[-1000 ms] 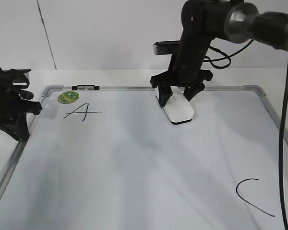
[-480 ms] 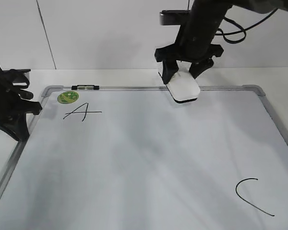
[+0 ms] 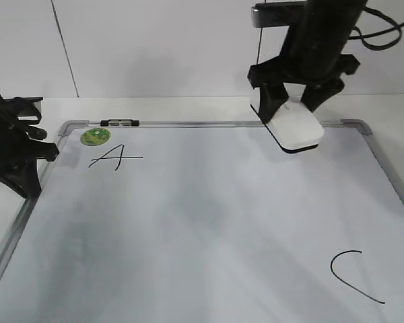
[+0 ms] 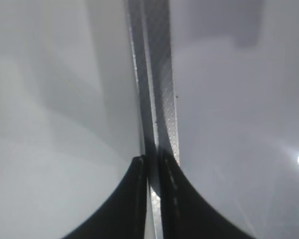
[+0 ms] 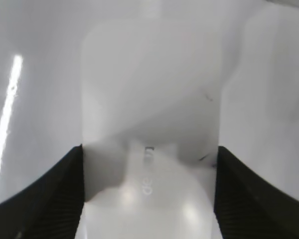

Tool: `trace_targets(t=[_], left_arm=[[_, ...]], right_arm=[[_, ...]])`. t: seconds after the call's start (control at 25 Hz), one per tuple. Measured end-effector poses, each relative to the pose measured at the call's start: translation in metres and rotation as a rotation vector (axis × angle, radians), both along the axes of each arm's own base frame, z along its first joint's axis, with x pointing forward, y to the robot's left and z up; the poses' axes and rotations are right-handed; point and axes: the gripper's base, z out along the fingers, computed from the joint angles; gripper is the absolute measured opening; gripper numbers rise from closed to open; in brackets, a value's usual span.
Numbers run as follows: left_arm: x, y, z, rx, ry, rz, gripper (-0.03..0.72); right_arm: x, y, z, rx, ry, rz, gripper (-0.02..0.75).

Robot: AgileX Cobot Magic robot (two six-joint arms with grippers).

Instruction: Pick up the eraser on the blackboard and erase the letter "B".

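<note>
My right gripper (image 3: 295, 106) pinches the eraser (image 3: 295, 129) above the blackboard's (image 3: 188, 222) far edge; left gripper (image 4: 152, 167) pressed together.

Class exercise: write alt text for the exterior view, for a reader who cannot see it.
The right gripper holds a white eraser in the air above the far edge of a whiteboard. On the board are a handwritten "A" beside a green sticker at far left and a "C" at near right; no "B" shows. The left gripper sits at the board's left edge.
</note>
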Motion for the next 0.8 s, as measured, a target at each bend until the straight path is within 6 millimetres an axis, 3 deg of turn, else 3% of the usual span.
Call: trace_targets(t=[0.4,0.8], left_arm=[[0.0,0.0,0.0,-0.001,0.0,0.001,0.025],[0.0,0.0,0.0,-0.005,0.0,0.003,0.025]], right_arm=[[-0.041,-0.085,-0.008,-0.039,0.112,-0.18,0.553],[-0.044,-0.14,-0.017,-0.038,0.148,-0.318,0.553]])
